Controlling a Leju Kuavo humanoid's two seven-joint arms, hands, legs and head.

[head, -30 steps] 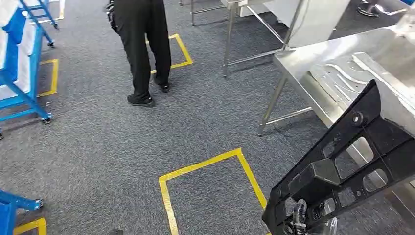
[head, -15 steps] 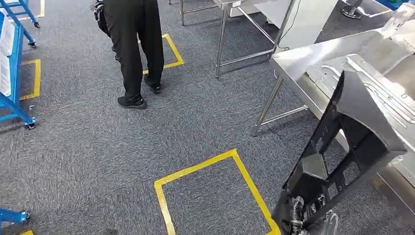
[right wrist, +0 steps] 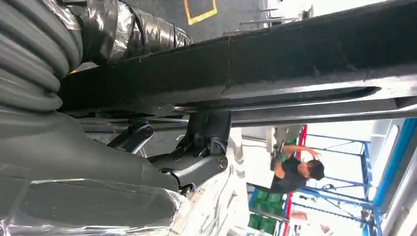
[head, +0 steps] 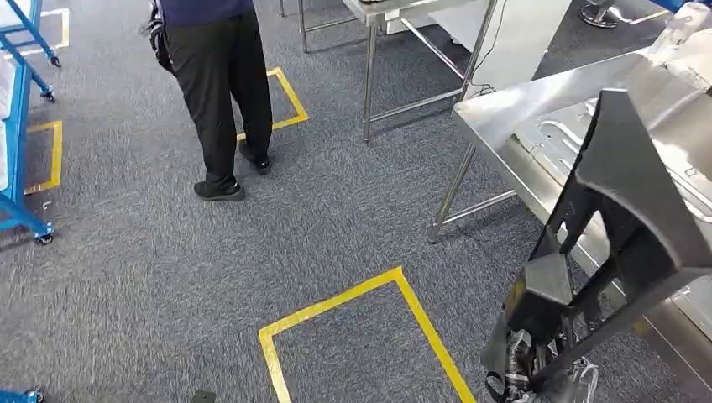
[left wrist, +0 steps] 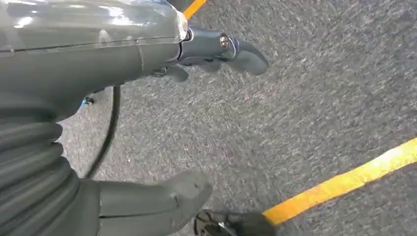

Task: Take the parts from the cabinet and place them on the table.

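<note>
My right hand [head: 537, 369] grips one black openwork plastic frame part [head: 613, 243], fingers mostly hidden beneath, part tilted over steel table [head: 504, 109] edge. My left hand [left wrist: 147, 123] spread, holding nothing, above carpet. One person [head: 214, 92] beyond, cropped.

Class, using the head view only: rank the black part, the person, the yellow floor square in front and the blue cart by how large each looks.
1. Black part, nearest the camera, so flattered.
2. Yellow floor square and person: too alike to rank, both cropped.
3. Blue cart, cropped at the edge.

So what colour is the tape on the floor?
Yellow tape, clearest in the head view.
</note>
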